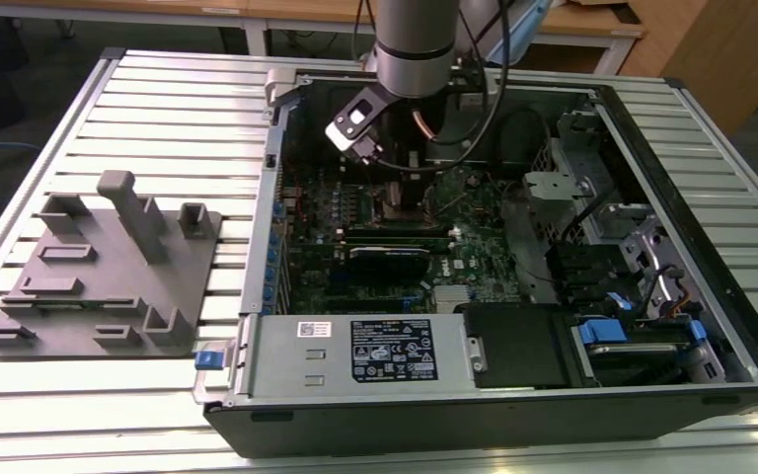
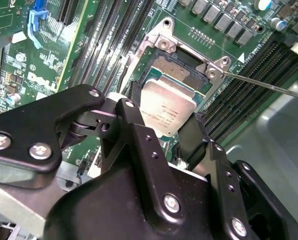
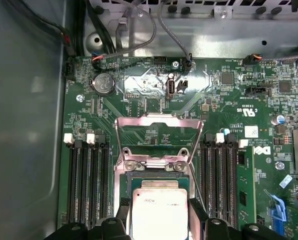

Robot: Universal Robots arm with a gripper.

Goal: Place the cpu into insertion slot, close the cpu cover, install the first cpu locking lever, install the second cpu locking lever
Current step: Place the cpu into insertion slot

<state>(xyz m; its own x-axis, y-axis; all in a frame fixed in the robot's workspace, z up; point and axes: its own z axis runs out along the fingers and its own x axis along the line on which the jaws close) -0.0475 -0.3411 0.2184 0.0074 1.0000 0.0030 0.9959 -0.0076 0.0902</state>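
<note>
Misalignment is the chief hazard. The cpu (image 2: 170, 111) is pinched by two opposite edges between the black fingers (image 2: 138, 135) of the gripper (image 2: 164, 119), over the near part of the insertion slot (image 2: 178, 71), with a strip of the slot's gold contacts uncovered beyond it. I cannot tell whether the chip touches the socket or hangs just above it. If it goes down off-square or tilted, a corner would likely press into those contacts and bend them (they look fine and closely packed). A light grip on such thin edges might also let the chip slip and land crooked. The cpu cover (image 3: 156, 119) stands raised behind the socket, and a knock from the arm could tip it onto the chip. A thin locking lever (image 2: 269, 86) juts out just beside the socket, and memory slots (image 3: 88, 185) flank it closely, so the fingers could snag either. In the upper middle of the exterior view the arm reaches down into the open computer case (image 1: 695, 188) over the green board (image 1: 478, 259).
</note>
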